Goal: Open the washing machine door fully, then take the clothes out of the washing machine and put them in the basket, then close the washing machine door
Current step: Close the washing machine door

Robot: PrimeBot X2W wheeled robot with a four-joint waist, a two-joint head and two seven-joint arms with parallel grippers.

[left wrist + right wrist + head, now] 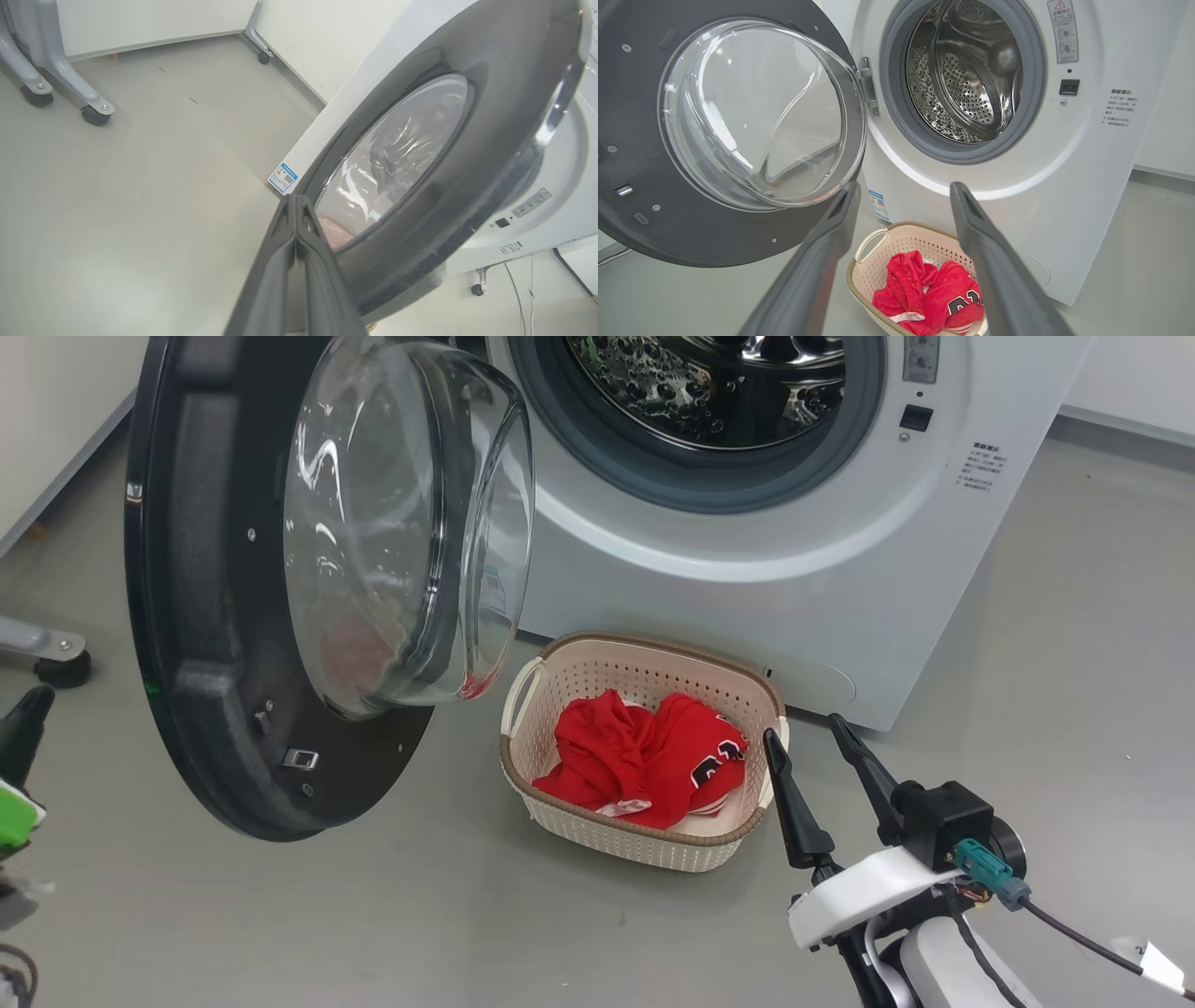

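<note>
The washing machine [747,597] stands with its door [187,616] swung out to the left, the glass bowl facing the camera. Its steel drum [966,79] looks bare inside. On the floor in front sits the cream basket [644,658], holding the red clothes [644,756], one with black-and-white numbers. My right gripper [803,728] hangs open just right of the basket, nothing between its fingers; in the right wrist view it [906,186] points over the basket [878,242]. My left gripper [294,198] is shut, empty, its tips close to the outer face of the door [467,186].
Grey floor all round. A wheeled metal frame [93,112] stands to the left, one castor [61,667] near the door. Cables [518,289] trail on the floor by the machine. A blue label [282,177] sits low on the machine's front. White walls lie behind.
</note>
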